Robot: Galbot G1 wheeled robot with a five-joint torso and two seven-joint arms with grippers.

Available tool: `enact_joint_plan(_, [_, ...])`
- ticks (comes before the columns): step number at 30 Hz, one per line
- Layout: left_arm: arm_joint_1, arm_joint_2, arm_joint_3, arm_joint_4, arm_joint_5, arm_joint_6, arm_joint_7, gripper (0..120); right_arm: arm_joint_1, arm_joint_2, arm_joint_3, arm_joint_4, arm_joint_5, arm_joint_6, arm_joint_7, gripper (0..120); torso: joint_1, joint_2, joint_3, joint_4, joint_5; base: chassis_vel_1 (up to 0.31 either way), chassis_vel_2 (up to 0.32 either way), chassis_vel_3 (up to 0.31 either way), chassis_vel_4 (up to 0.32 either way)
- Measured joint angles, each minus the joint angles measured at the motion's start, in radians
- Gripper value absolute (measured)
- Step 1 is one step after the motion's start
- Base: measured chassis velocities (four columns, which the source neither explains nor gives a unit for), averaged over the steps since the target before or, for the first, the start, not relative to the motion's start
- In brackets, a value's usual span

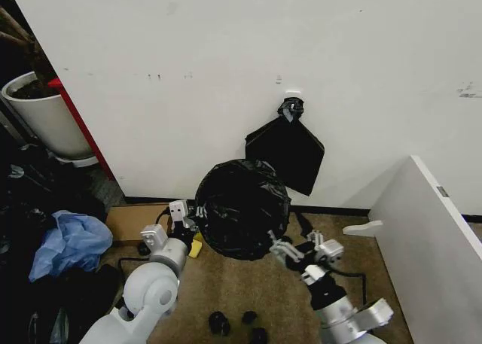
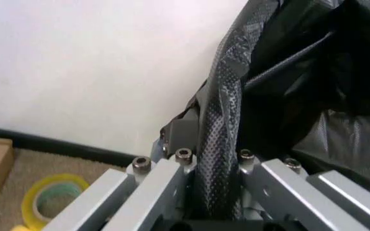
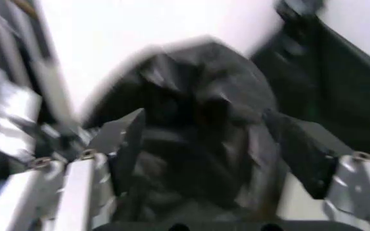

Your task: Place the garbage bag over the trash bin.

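1. We see the garbage bag (image 1: pixel 242 208) on the carpeted floor (image 1: pixel 226 299), up against the foot of the white wall (image 1: pixel 226 73). It opens upward into a round black hollow, which we take to mean it already drapes the trash bin; no white of the bin shows, so we cannot confirm that directly.
2. Our left gripper (image 1: pixel 188 222) sits at the bag's left flank. In the left wrist view a fold of the crinkled plastic (image 2: pixel 220 139) runs down between its fingers, which are pinched on that fold. We judge this hold keeps the film taut on that side.
3. Our right gripper (image 1: pixel 290 252) is at the bag's lower right. Its fingers stand spread, with the bag open between them in the right wrist view (image 3: pixel 198 144); we cannot tell whether they touch the plastic.
4. A flat black sheet (image 1: pixel 286 152) hangs from a wall hook above and behind the bag, apart from our work.
5. Small black lumps (image 1: pixel 237 323) lie on the floor nearer us, and a yellow tape roll (image 2: pixel 44 199) rests by the wall's foot, left of the bag.
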State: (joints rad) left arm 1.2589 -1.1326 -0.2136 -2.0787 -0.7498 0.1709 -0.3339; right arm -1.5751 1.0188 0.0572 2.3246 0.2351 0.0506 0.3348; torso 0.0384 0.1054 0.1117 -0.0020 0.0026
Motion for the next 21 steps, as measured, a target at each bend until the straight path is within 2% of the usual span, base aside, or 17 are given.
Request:
enact_joint_plan(1, [0.003,-0.003,0.004,0.004,0.019,-0.016,0.009,1,0.026,-0.015,-0.037,0.027,0.002,-0.099,0.073,63,0.0,0.0,0.0,0.0,0.0,0.0,0.0,0.0,0.0])
enact_joint_plan(3, [0.007,-0.008,0.009,0.009,0.042,-0.034,0.021,1,0.065,-0.033,-0.077,0.054,0.04,-0.193,0.133,56,0.0,0.0,0.0,0.0002,0.0,0.0,0.0,0.0,0.0])
enact_joint_plan(5, [0.008,-0.009,0.009,0.009,0.045,-0.036,0.022,1,0.069,-0.035,-0.081,0.056,0.047,-0.203,0.138,54,0.0,0.0,0.0,0.0002,0.0,0.0,0.0,0.0,0.0])
enact_joint_plan(7, [0.012,-0.021,0.021,0.022,0.08,-0.065,0.046,1,0.126,-0.071,-0.108,0.077,0.175,-0.301,0.169,41,0.0,0.0,0.0,0.0003,0.0001,0.0,0.0,0.0,0.0])
enact_joint_plan(9, [0.003,-0.025,0.045,0.039,0.102,-0.088,0.065,1,0.143,-0.095,-0.106,0.087,0.254,-0.342,0.178,33,0.0,0.0,0.0,0.0004,0.0002,0.0,0.0,0.0,0.0])
enact_joint_plan(14, [-0.02,-0.027,0.096,0.066,0.129,-0.129,0.103,1,0.153,-0.123,-0.091,0.102,0.331,-0.389,0.193,23,0.0,0.0,0.0,0.0,0.0001,0.0,0.0,0.0,0.0])
enact_joint_plan(17, [-0.03,-0.038,0.146,0.098,0.154,-0.191,0.155,1,0.191,-0.141,-0.089,0.095,0.368,-0.41,0.198,4,0.0,0.0,0.0,-0.0001,0.0002,0.0,0.0,0.0,0.0])
enact_joint_plan(21, [-0.035,-0.07,0.192,0.135,0.177,-0.229,0.168,1,0.246,-0.138,-0.104,0.067,0.379,-0.454,0.232,0,0.0,0.0,0.0,0.0001,0.0001,0.0,0.0,0.0,0.0])
